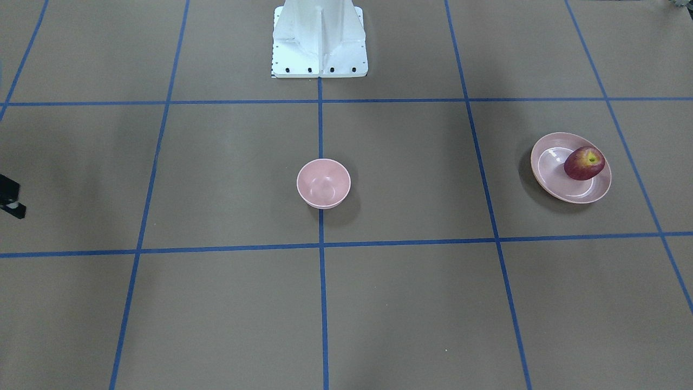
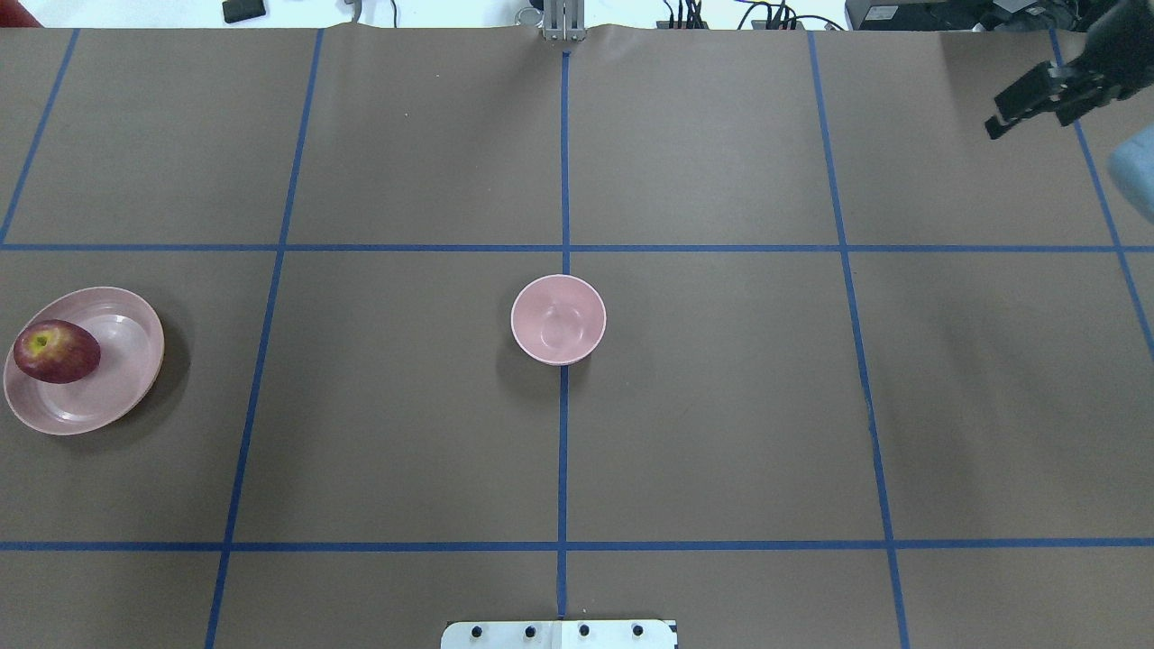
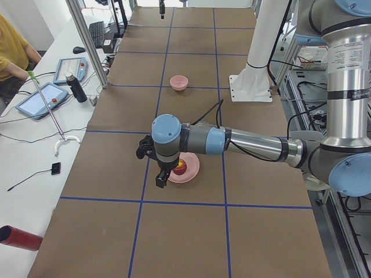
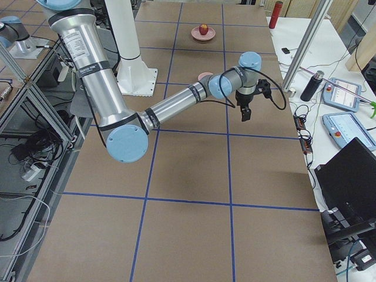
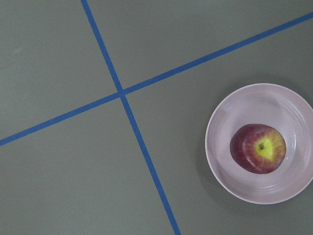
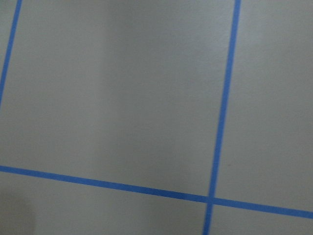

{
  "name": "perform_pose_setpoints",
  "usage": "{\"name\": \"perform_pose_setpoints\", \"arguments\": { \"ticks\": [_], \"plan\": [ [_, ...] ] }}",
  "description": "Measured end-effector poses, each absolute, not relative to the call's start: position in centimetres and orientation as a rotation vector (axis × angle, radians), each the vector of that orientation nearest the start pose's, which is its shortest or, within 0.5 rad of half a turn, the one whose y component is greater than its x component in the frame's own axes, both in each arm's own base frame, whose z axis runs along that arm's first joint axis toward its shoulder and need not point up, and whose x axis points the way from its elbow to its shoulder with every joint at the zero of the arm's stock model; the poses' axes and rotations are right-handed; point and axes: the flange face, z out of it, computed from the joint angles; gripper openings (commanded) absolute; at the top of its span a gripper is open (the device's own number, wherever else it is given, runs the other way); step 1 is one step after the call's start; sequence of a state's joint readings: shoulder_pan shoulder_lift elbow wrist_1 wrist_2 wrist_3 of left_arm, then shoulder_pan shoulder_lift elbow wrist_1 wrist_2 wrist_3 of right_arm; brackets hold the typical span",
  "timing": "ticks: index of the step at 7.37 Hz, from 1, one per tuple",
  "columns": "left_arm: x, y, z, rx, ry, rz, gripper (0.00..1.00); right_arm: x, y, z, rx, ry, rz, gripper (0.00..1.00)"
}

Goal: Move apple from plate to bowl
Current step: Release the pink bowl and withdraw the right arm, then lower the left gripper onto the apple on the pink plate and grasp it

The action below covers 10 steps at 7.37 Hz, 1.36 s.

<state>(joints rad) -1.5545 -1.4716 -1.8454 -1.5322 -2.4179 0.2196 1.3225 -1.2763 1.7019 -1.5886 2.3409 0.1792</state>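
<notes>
So, the apple is seen on the plate, left hand held above, just beside it; its grip can't be told.

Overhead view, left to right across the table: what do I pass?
The plate with the apple on it → bowl → right gripper, up at the far right.
</notes>
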Motion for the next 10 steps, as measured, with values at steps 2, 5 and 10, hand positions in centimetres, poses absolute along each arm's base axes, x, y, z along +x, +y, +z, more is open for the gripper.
{"name": "perform_pose_setpoints", "arguments": {
  "ticks": [2,5,10],
  "plan": [
    [-1.9,-45.7,56.0,0.214,0.850,0.220,0.99,-0.2,-56.3,51.4,0.232,-0.775,-0.322,1.00],
    [4.5,-44.8,55.8,0.219,0.854,0.171,0.99,6.2,-50.2,61.7,0.201,-0.750,-0.416,1.00],
    [15.0,-42.5,59.7,0.231,0.864,0.135,0.99,8.2,-47.4,66.1,0.164,-0.755,-0.421,1.00]
  ]
}}
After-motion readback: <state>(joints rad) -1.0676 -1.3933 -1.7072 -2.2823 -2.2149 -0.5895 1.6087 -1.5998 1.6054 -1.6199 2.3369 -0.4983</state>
